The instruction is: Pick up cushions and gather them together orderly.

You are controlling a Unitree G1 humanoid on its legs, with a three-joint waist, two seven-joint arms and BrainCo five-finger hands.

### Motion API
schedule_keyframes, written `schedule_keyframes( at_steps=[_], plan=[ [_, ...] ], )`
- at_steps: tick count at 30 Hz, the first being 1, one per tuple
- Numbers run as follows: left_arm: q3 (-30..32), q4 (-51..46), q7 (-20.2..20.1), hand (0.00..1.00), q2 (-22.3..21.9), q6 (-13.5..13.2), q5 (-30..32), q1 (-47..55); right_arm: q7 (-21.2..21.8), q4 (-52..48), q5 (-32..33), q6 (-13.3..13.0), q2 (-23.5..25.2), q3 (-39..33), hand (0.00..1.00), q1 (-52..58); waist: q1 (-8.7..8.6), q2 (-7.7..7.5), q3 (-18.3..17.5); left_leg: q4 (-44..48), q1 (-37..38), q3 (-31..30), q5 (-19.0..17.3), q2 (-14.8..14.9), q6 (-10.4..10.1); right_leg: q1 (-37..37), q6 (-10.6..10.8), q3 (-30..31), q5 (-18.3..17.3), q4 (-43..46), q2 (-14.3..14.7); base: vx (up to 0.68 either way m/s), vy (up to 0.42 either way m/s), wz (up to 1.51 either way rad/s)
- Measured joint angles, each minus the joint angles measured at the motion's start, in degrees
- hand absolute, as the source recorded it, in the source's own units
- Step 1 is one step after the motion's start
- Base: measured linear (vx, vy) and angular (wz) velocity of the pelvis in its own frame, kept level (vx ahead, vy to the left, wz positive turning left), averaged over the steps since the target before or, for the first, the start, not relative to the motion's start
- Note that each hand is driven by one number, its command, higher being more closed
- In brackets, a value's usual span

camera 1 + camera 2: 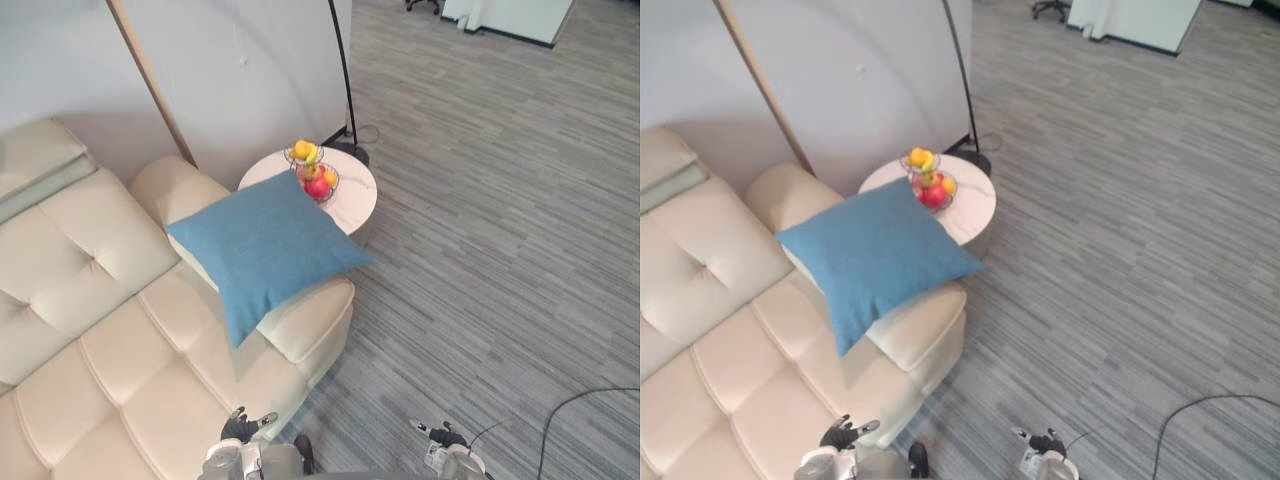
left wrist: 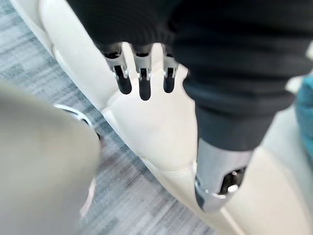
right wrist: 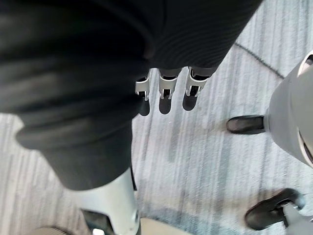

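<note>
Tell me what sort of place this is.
Probably a lounge corner of an office or showroom: a cream tufted sofa with a blue cushion on its armrest, a round side table holding fruit, and grey striped carpet.

Cream tufted sofa (image 1: 90, 330) 8 o'clock. Round white side table (image 1: 357, 205) centre; grey striped carpet (image 1: 500, 230) 3 o'clock. White wall (image 1: 240, 60) 11 o'clock; black lamp pole (image 1: 343, 70) 12 o'clock.

Blue cushion (image 1: 265, 250) resting on the arm of a cream sofa (image 1: 100, 330); round white table (image 1: 357, 205) with fruit bowl (image 1: 318, 185) at its one o'clock
</note>
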Motion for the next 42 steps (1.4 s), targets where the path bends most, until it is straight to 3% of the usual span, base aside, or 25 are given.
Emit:
schedule_keyframes(
  at_steps=[1, 2, 3, 6, 8, 9, 10, 12, 13, 15, 16, 18, 20, 22, 24, 28, 33, 37, 42],
  plan=[
    [-0.23, -0.08, -0.02, 0.00, 0.30, 0.02, -0.03, 0.00, 0.23, -0.67, -0.01, -0.12, 0.18, 0.20, 0.00, 0.46, -0.18, -0.47, 0.39, 0.12, 1.39, -1.43, -0.98, -0.63, 0.45, -3.83, 0.49, 2.27, 1.02, 9.17, -1.77, 0.16, 0.071, 0.76],
    [-0.34, -0.02, 0.06, 0.00, 1.26, 0.37, -0.02, 0.26, 0.45, -0.37, -0.02, 0.02, 0.30, 0.52, 0.00, 0.78, -0.74, -1.57, 0.17, 0.28, 2.46, -3.41, -1.58, -0.80, 0.69, -7.02, 1.06, 6.28, -1.39, 15.21, -1.57, 0.16, 0.026, 0.84],
    [-0.24, -0.07, 0.08, 0.00, 1.43, 0.38, -0.08, 0.30, 0.45, -0.31, -0.01, 0.01, 0.33, 0.53, 0.00, 1.11, -0.94, -2.10, 0.15, 0.24, 3.07, -4.61, -1.60, -0.80, 1.02, -8.04, 0.96, 6.96, -2.83, 15.60, -1.42, 0.19, -0.019, 0.92],
    [0.39, -0.18, 0.28, 0.00, 1.04, 0.42, -0.10, 0.01, 0.67, -0.25, 0.01, -0.11, 0.18, 0.43, 0.00, 1.20, -1.12, -1.86, 0.12, 0.25, 4.30, -8.54, -2.01, -0.14, 0.68, -11.07, 0.09, 9.36, -4.62, 6.88, 0.94, 0.25, -0.079, 0.73],
    [1.23, -0.15, 0.46, 0.00, 0.20, 0.44, -0.06, 0.02, 0.76, -0.26, 0.07, -0.14, -0.28, 0.41, 0.00, 1.06, -1.49, -0.62, 0.39, 0.98, 4.68, -12.03, -2.80, 2.10, -0.47, -11.93, -0.72, 15.16, -4.43, -1.76, 6.87, 0.27, -0.166, 0.74],
    [1.30, -0.15, 0.46, 0.00, 0.08, 0.45, 0.01, 0.02, 0.75, -0.26, 0.10, -0.15, -0.30, 0.41, 0.00, 1.07, -1.56, -0.48, 0.35, 1.05, 4.68, -12.77, -3.01, 2.56, -0.81, -12.09, -0.94, 16.91, -4.22, -3.51, 8.15, 0.29, -0.246, 0.98],
    [2.03, -0.15, 0.39, 0.00, 0.05, 0.45, 0.11, -0.09, 0.75, -0.26, 0.16, -0.15, -0.11, 0.43, 0.00, 1.18, -1.82, -0.63, 0.23, 1.14, 4.74, -15.46, -3.43, 3.25, -1.51, -12.26, -1.34, 22.36, -1.94, -9.47, 11.12, 0.29, -0.296, 1.06],
    [3.22, -0.45, 0.37, 0.00, 0.42, 0.41, 0.17, -0.16, 0.74, -0.24, 0.19, -0.13, 0.57, 0.48, 0.00, 2.35, -1.85, -3.01, -0.46, 2.17, 4.50, -18.61, -5.08, 1.76, -3.98, -10.70, -2.09, 25.80, 5.09, -16.82, 10.51, 0.29, -0.352, 1.21],
    [3.72, 0.18, 0.44, 0.00, -0.81, 0.44, 0.19, -0.41, 0.88, -0.25, 0.19, -0.07, -0.70, 0.37, 0.00, 2.56, -1.88, -0.38, -0.40, 3.37, 4.37, -20.77, -5.91, 3.37, -4.86, -9.84, -2.93, 22.11, 2.92, -14.24, 11.06, 0.28, -0.357, 1.16],
    [3.81, -0.16, 0.53, 0.00, -3.09, 0.27, 0.27, -0.08, 0.81, -0.30, 0.06, -0.10, -1.60, 0.02, 0.00, 2.88, -1.86, 1.72, -1.79, 4.00, 3.76, -21.43, -5.58, 4.75, -5.21, -9.40, -4.42, 18.78, 0.19, -13.47, 11.55, 0.27, -0.291, 0.96],
    [3.75, -0.16, 0.49, 0.00, -3.46, 0.32, 0.30, 0.00, 0.86, -0.27, 0.16, -0.11, -1.89, 0.36, 0.00, 2.42, -1.83, 2.34, -1.96, 3.70, 3.73, -21.46, -4.88, 5.69, -6.37, -8.82, -5.29, 16.72, -0.95, -12.70, 11.83, 0.20, -0.237, 0.69],
    [3.67, -0.30, 0.46, 0.00, -3.38, 0.33, 0.51, -0.11, 0.85, -0.28, 0.35, -0.10, -1.47, 0.53, 0.00, 1.50, -1.79, 2.21, -1.96, 3.03, 3.57, -21.29, -3.37, 6.95, -7.53, -7.48, -6.24, 14.03, -1.63, -12.97, 12.24, 0.18, -0.269, 0.71],
    [2.91, -0.67, 0.50, 0.00, -3.35, 0.34, 0.63, -0.69, 0.81, -0.27, 0.61, -0.09, -0.51, 0.36, 0.00, 1.38, -2.26, 1.07, -1.97, 2.92, 2.41, -19.41, -0.92, 7.88, -7.56, -4.99, -6.82, 9.46, -2.00, -15.04, 11.39, 0.10, -0.201, 1.01],
    [1.15, -0.69, 0.45, 0.00, -3.46, 0.33, 0.61, -1.12, 0.71, -0.20, 0.81, -0.09, 0.03, -0.31, 0.00, 1.42, -3.21, -0.01, -2.27, 1.24, 1.65, -13.85, 1.47, 7.94, -6.97, -3.52, -6.88, 5.69, -1.92, -16.96, 10.16, 0.04, -0.091, 1.08],
    [-0.19, -0.68, 0.47, 0.00, -3.29, 0.33, 0.62, -1.53, 0.63, -0.07, 1.33, -0.09, -0.11, -0.74, 0.00, 1.18, -3.23, 0.06, -2.35, -1.44, 1.75, -9.76, 2.41, 7.90, -7.19, -3.35, -6.87, 4.21, -1.83, -17.70, 10.23, 0.00, -0.034, 0.66],
    [-1.97, -0.01, 0.49, 0.00, -1.93, 0.31, 0.44, -1.41, 0.62, 0.39, 2.26, -0.05, -0.19, -0.81, 0.00, 0.40, -3.10, 0.46, -2.70, -4.35, 2.13, -8.84, 2.70, 7.69, -7.29, -3.16, -6.50, 4.82, 0.59, -20.70, 11.11, -0.04, 0.032, -0.01],
    [-1.94, 0.54, 0.55, 0.00, 0.69, 0.30, -1.36, -0.57, 0.26, 1.09, 2.28, 0.01, -1.11, -2.22, 0.00, 0.56, -3.30, -0.34, -3.21, -6.24, 2.77, -8.64, 2.69, 6.22, -7.26, -1.80, -5.35, 6.25, 4.47, -25.78, 10.76, -0.05, 0.091, -0.12],
    [-1.10, -1.93, 0.58, 0.00, 5.24, 0.29, -3.43, 0.08, 0.23, -0.53, 2.24, 0.14, -5.36, -2.43, 0.00, -0.41, -3.40, -1.08, -3.68, -6.97, 2.76, -8.48, 3.20, 4.79, -6.49, -1.42, -4.70, 7.25, 6.13, -27.89, 9.80, -0.05, 0.073, -0.05],
    [5.60, -12.66, 0.69, 0.00, 10.61, -0.42, -6.19, 0.91, 0.44, -11.10, 1.77, -0.12, -15.94, -2.51, 0.00, -3.61, -3.53, -0.64, -3.79, -7.31, 1.51, -7.58, 3.32, 4.09, -6.26, -3.24, -4.50, 8.82, 7.27, -28.89, 9.52, -0.03, 0.025, -0.13]
  ],
)
